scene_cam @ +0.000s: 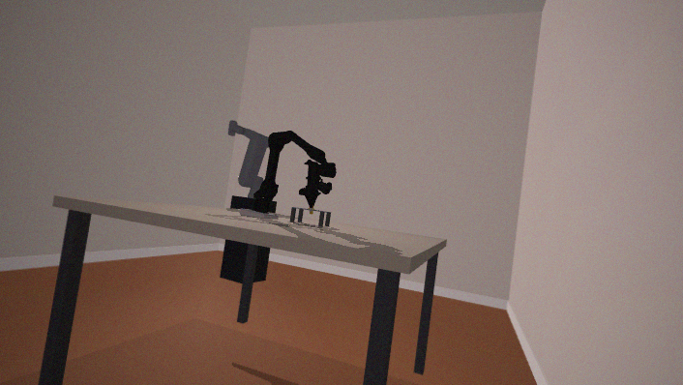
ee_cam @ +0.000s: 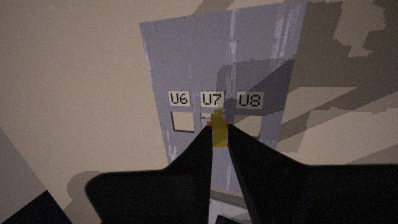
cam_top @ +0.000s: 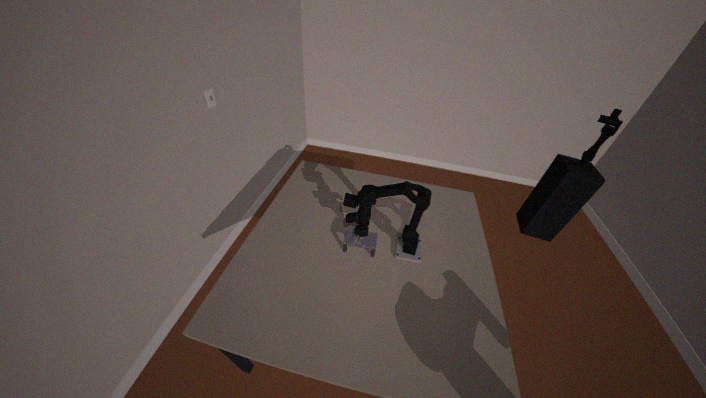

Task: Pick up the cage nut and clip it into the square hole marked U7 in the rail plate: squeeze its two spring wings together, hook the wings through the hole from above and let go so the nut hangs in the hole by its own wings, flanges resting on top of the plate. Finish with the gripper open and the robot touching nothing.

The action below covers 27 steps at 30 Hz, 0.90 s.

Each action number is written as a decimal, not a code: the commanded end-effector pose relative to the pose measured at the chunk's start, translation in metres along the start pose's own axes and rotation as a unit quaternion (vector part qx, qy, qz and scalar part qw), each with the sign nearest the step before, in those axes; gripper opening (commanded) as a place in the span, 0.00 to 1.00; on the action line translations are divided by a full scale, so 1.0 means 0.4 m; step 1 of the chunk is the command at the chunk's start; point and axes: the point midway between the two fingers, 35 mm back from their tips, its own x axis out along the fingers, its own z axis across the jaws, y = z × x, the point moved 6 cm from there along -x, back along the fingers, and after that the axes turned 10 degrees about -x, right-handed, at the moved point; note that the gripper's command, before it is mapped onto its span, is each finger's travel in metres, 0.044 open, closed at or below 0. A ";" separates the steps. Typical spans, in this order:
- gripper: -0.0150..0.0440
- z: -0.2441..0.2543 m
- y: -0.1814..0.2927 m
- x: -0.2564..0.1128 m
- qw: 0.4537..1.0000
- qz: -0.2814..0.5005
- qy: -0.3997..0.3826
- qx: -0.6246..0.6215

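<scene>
WidowX arm [cam_top: 390, 190] [scene_cam: 295, 140] over table [cam_top: 310, 300] [scene_cam: 193, 220], w/ nut at rail plate.
Rail plate [cam_top: 367, 240] [scene_cam: 306, 209] [ee_cam: 200, 55] on short legs; labels U6, U7, U8 beside sq. holes; gripper [cam_top: 361, 234] [scene_cam: 311, 207] [ee_cam: 218, 130] pointing down, fingers clamped on yellow cage nut [scene_cam: 311, 211] [ee_cam: 219, 137], which is at U7 hole, partly covering it; seating depth unclear.

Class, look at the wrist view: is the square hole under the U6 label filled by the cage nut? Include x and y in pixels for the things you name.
No, the U6 hole [ee_cam: 183, 121] shows pale tabletop through it.

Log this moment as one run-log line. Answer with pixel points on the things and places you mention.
gripper [cam_top: 361, 234] [scene_cam: 311, 207] [ee_cam: 218, 130]: shut on cage nut [scene_cam: 311, 211] [ee_cam: 219, 138] | place: at the U7 hole [ee_cam: 205, 120], rail plate [cam_top: 367, 241] [ee_cam: 175, 50] | seating: cannot tell | release: pending
</scene>
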 end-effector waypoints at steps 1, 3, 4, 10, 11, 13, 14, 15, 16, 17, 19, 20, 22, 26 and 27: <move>0.31 0.002 -0.001 0.000 1.000 0.000 0.006 0.002; 0.31 0.003 -0.001 0.000 1.000 0.000 0.008 0.002; 0.31 0.003 -0.001 0.000 1.000 0.000 0.008 0.002; 0.31 0.006 -0.002 0.000 1.000 0.001 0.014 0.002; 0.31 0.006 -0.002 0.000 1.000 0.001 0.015 0.002; 0.31 0.007 -0.002 0.001 1.000 0.002 0.016 0.002; 0.31 0.007 -0.002 0.001 1.000 0.002 0.016 0.002; 0.31 0.008 -0.002 0.001 1.000 0.002 0.017 0.002; 0.31 0.008 -0.002 0.001 1.000 0.002 0.018 0.002; 0.31 0.009 -0.002 0.001 1.000 0.002 0.020 0.002; 0.31 0.011 -0.003 0.001 1.000 0.003 0.023 0.002; 0.31 0.011 -0.003 0.001 1.000 0.003 0.025 0.002; 0.31 0.012 -0.003 0.001 1.000 0.003 0.025 0.002; 0.31 0.014 -0.003 0.001 1.000 0.004 0.029 0.002; 0.31 0.014 -0.003 0.001 1.000 0.004 0.030 0.002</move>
